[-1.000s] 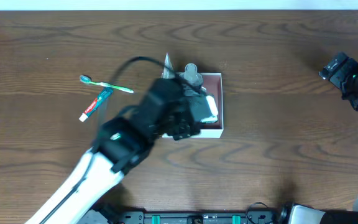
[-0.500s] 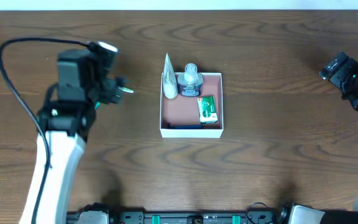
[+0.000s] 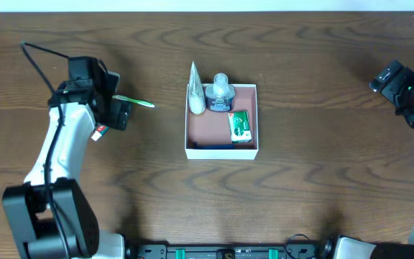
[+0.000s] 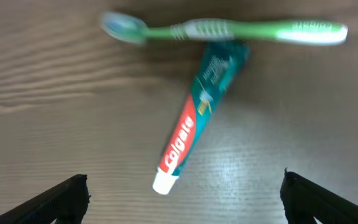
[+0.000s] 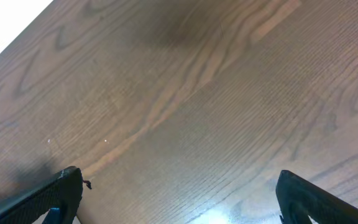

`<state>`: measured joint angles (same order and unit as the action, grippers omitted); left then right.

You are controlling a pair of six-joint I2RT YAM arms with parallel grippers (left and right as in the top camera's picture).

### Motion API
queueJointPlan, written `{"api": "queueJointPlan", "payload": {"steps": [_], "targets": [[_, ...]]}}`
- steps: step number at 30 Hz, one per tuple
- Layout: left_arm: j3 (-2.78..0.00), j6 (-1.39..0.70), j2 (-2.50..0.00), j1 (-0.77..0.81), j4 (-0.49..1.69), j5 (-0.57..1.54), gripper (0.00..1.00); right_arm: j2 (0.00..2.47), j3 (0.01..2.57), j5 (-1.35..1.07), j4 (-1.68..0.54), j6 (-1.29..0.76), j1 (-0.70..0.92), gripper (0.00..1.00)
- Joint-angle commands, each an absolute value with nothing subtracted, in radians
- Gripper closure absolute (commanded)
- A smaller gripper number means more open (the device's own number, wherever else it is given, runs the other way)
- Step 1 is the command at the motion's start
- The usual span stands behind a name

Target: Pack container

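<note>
A dark brown wooden table point(image 3: 322, 158) with plain grain carries everything. Right in front of the left gripper point(image 4: 185, 193), in line with the gap between its fingers, lies a toothpaste tube point(image 4: 197, 118), its white cap nearest the gripper and its teal tail pointing away. Just beyond it a green toothbrush point(image 4: 229, 30) lies crosswise; in the blurred wrist view it seems to rest over the tube's tail. The container point(image 3: 221, 153) sits flat on the wood well apart from that gripper, between it and the right gripper point(image 5: 179, 196).
</note>
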<state>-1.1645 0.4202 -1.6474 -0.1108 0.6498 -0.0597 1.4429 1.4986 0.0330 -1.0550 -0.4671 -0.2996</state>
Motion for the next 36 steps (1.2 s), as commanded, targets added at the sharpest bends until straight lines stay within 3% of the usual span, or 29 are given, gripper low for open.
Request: {"api": "queueJointPlan", "payload": {"steps": [1, 26, 30, 34, 36], "targets": [[-1.177, 0.495, -1.707, -0.120, 0.665, -0.064, 0.02, 1.445, 1.510, 0.033, -1.056, -0.478, -0.305, 0.01], [-1.176, 0.545, -1.950, -0.129, 0.597, -0.023, 0.01, 1.445, 1.510, 0.033, -1.056, -0.478, -0.304, 0.01], [-1.176, 0.545, -1.961, -0.129, 0.601, 0.080, 0.19, 1.445, 1.510, 0.033, -1.056, -0.478, -0.302, 0.01], [-1.176, 0.545, -1.961, -0.129, 0.613, 0.177, 0.46, 1.445, 1.510, 0.033, -1.056, -0.478, -0.302, 0.01], [-1.176, 0.545, -1.961, -0.129, 0.621, 0.189, 0.53, 1.445, 1.510, 0.033, -1.056, -0.478, -0.302, 0.01]]}}
